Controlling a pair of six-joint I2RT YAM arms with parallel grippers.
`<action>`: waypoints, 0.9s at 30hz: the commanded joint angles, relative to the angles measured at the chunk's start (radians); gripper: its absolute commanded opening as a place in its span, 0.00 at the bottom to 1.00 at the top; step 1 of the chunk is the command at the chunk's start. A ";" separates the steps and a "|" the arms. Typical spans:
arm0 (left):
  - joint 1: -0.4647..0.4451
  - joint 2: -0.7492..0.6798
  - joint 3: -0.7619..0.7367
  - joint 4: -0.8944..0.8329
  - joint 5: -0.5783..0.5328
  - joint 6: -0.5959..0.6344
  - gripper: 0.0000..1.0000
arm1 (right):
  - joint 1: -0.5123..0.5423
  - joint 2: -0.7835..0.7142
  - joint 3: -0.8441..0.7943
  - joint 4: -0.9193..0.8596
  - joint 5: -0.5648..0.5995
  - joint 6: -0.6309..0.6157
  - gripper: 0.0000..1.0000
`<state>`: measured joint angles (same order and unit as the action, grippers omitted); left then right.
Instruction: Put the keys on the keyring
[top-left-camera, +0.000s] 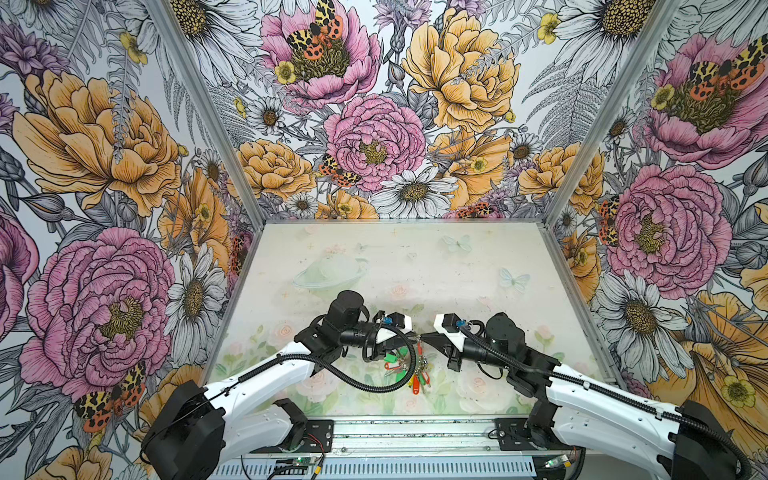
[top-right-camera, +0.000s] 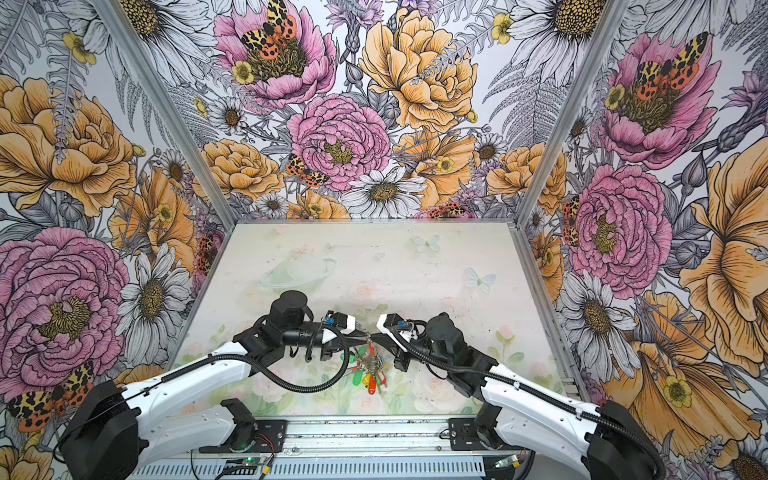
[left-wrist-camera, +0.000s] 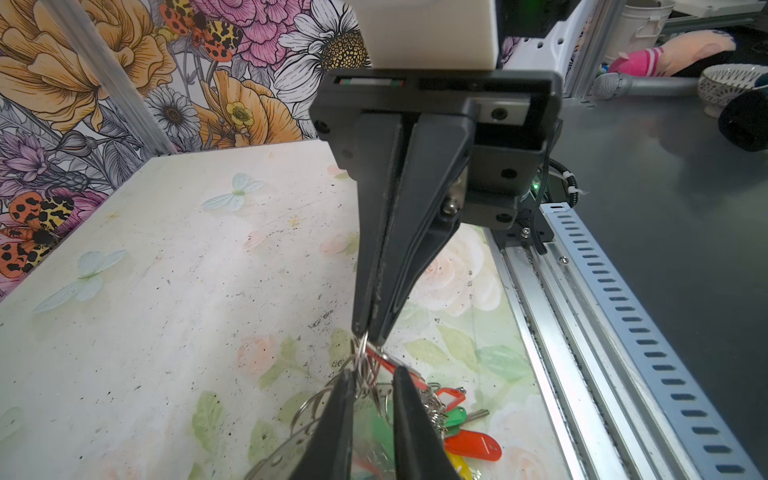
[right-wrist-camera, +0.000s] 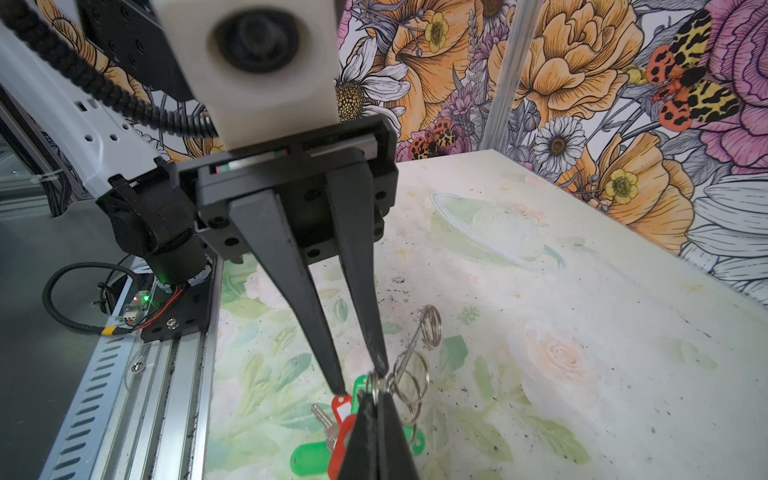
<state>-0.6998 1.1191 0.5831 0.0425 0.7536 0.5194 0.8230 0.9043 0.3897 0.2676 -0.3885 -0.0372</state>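
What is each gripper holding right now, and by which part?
The right gripper pinches one silver split ring at the keyring's edge. The left gripper is open and grips nothing.

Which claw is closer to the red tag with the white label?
Left, narrowly: the left gripper is open, one fingertip at the end of the red tag. The right gripper, shut on a split ring, sits beside it.

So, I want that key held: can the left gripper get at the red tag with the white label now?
Probably yes. The left gripper stands open, one fingertip at the end of the red tag, nothing between. The right gripper, shut on a split ring, crowds it closely.
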 joint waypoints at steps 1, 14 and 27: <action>0.009 0.016 -0.006 0.022 0.034 -0.022 0.20 | -0.006 0.004 -0.008 0.163 -0.006 0.030 0.00; 0.013 0.025 0.010 0.013 0.031 -0.038 0.06 | -0.001 0.045 -0.062 0.278 -0.013 0.008 0.00; -0.006 0.014 0.057 -0.090 -0.016 0.009 0.00 | -0.003 -0.041 0.029 -0.094 -0.042 -0.094 0.15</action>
<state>-0.7094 1.1408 0.5980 -0.0162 0.7506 0.4976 0.8230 0.8749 0.3775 0.2501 -0.4156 -0.1108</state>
